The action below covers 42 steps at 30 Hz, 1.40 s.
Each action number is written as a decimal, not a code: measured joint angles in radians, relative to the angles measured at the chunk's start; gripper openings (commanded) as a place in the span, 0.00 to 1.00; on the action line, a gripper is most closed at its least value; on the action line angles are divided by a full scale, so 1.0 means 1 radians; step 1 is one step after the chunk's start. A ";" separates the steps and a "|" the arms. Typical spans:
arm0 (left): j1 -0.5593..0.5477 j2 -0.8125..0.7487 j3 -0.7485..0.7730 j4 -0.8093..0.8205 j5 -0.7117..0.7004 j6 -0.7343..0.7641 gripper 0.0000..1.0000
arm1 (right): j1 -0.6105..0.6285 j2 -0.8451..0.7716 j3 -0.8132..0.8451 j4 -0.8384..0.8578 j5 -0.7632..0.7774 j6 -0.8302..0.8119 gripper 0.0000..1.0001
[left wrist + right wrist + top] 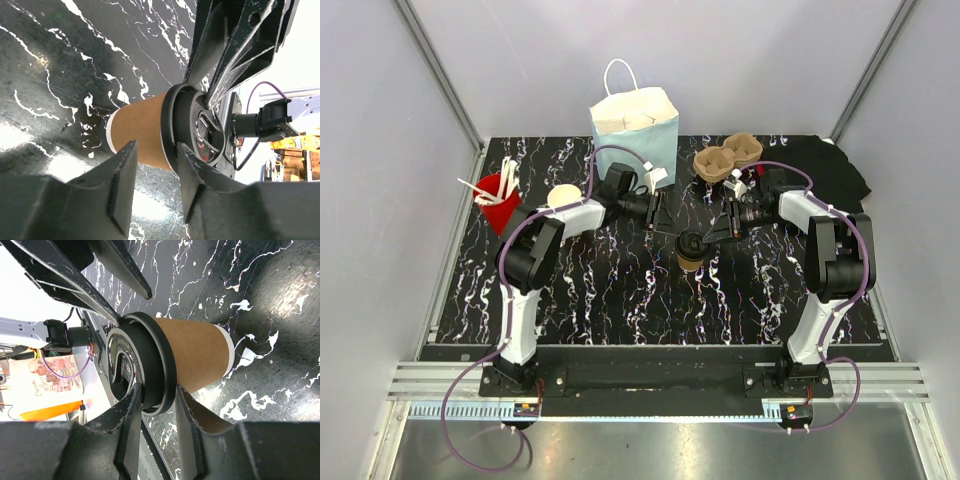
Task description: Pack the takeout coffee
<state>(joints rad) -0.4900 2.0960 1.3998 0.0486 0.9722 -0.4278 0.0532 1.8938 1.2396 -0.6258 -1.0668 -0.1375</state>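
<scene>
My right tool (156, 397) clamps the lid (142, 352) to steady the cup (195, 357); left tool (156, 155) gapes round its rim, apparently without contact.

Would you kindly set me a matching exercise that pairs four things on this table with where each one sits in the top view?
Things:
1. cup
2. bag
3. carrier
4. red box

Places:
A. far left
B. far edge, just right of the bag
C. centre, nearer the arm bases than the others
D. far edge, middle, standing upright

Pairs: 1-C, 2-D, 3-B, 4-A
</scene>
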 measured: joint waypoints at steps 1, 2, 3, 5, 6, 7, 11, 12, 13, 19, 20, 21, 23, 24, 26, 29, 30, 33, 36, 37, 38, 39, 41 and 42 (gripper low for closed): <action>0.000 0.000 0.000 0.003 0.001 0.000 0.31 | 0.000 0.000 0.000 0.000 0.000 0.000 0.24; -0.001 0.000 0.000 0.006 0.007 0.000 0.30 | 0.000 0.000 0.000 0.000 0.000 0.000 0.24; -0.002 0.000 0.000 0.009 0.011 0.000 0.28 | 0.000 0.000 0.000 0.000 0.000 0.000 0.24; -0.002 0.000 0.000 0.011 0.016 0.000 0.27 | 0.000 0.000 0.000 0.000 0.001 0.000 0.24; -0.002 0.000 0.000 0.012 0.018 0.001 0.26 | 0.000 0.000 0.000 0.000 0.001 0.000 0.24; -0.002 0.000 0.000 0.013 0.019 0.002 0.24 | 0.000 0.000 0.000 0.000 0.002 0.000 0.24; -0.007 -0.003 -0.003 0.014 0.023 0.009 0.22 | 0.000 0.000 0.000 0.000 0.002 0.000 0.24; -0.008 -0.006 -0.006 0.016 0.021 0.012 0.22 | 0.001 0.000 0.000 0.000 0.003 0.000 0.24; -0.010 -0.010 -0.011 0.017 0.018 0.018 0.20 | 0.001 0.000 0.000 0.000 0.003 0.000 0.24; -0.024 -0.039 -0.026 -0.002 -0.021 0.079 0.18 | 0.008 -0.005 0.001 0.000 0.015 -0.005 0.23; -0.026 -0.042 -0.027 -0.008 -0.030 0.092 0.18 | 0.009 -0.007 0.001 0.000 0.019 -0.005 0.23; -0.029 -0.044 -0.028 -0.014 -0.039 0.101 0.18 | 0.011 -0.009 0.001 0.000 0.024 -0.006 0.23; -0.032 -0.046 -0.029 -0.023 -0.044 0.115 0.19 | 0.015 -0.016 0.001 -0.002 0.036 -0.009 0.23; -0.033 -0.048 -0.029 -0.027 -0.049 0.122 0.19 | 0.017 -0.018 0.001 -0.003 0.042 -0.011 0.23; -0.037 -0.052 -0.029 -0.035 -0.061 0.138 0.21 | 0.020 -0.024 0.001 -0.004 0.054 -0.016 0.23; -0.042 -0.055 -0.029 -0.049 -0.084 0.161 0.23 | 0.026 -0.034 0.000 -0.005 0.073 -0.022 0.23; -0.043 -0.056 -0.029 -0.051 -0.088 0.167 0.24 | 0.028 -0.037 0.000 -0.005 0.081 -0.024 0.22; -0.048 -0.061 -0.027 -0.064 -0.106 0.189 0.26 | 0.032 -0.043 -0.002 -0.005 0.094 -0.026 0.22; -0.052 -0.062 -0.020 -0.078 -0.120 0.206 0.28 | 0.034 -0.050 -0.005 -0.005 0.103 -0.027 0.23; -0.052 -0.062 -0.017 -0.084 -0.122 0.212 0.32 | 0.034 -0.051 -0.005 -0.005 0.105 -0.027 0.22; -0.053 -0.062 -0.012 -0.093 -0.125 0.216 0.34 | 0.034 -0.052 -0.006 -0.005 0.106 -0.027 0.22; -0.053 -0.062 -0.006 -0.101 -0.127 0.220 0.36 | 0.035 -0.053 -0.006 -0.005 0.107 -0.028 0.22; -0.051 -0.062 0.003 -0.125 -0.139 0.222 0.45 | 0.036 -0.054 -0.006 -0.006 0.106 -0.030 0.22; -0.050 -0.062 0.008 -0.137 -0.143 0.225 0.46 | 0.037 -0.055 -0.006 -0.007 0.106 -0.031 0.22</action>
<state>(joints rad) -0.5400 2.0338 1.4078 -0.0887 0.8295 -0.2028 0.0902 1.8393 1.2335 -0.6327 -0.9604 -0.1684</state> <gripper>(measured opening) 0.403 0.349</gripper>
